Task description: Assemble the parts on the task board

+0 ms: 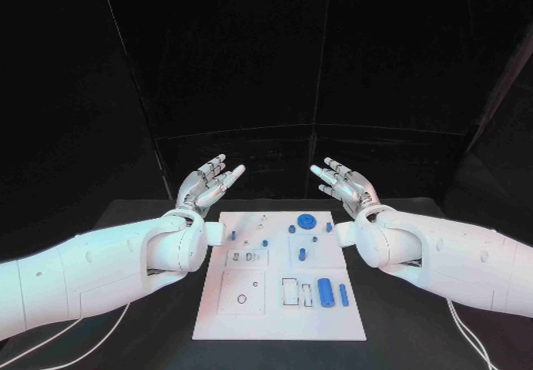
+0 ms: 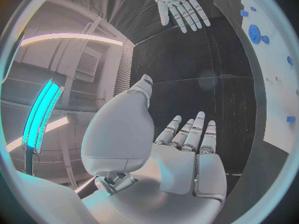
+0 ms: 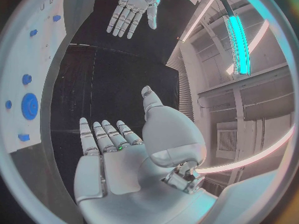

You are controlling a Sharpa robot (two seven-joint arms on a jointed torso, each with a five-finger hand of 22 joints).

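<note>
The white task board lies flat in the middle of the black table. Small blue parts rest on it: a round disc near the far edge, a long peg and a thinner one toward the near right. My left hand is raised beyond the board's far left corner, fingers spread, holding nothing. My right hand mirrors it past the far right corner, also spread and empty. The left wrist view shows my left hand and the right hand; the right wrist view shows my right hand and the left hand.
Several rectangular recesses and small holes mark the board's surface. Bare black table runs on either side of the board. White cables trail off the near corners.
</note>
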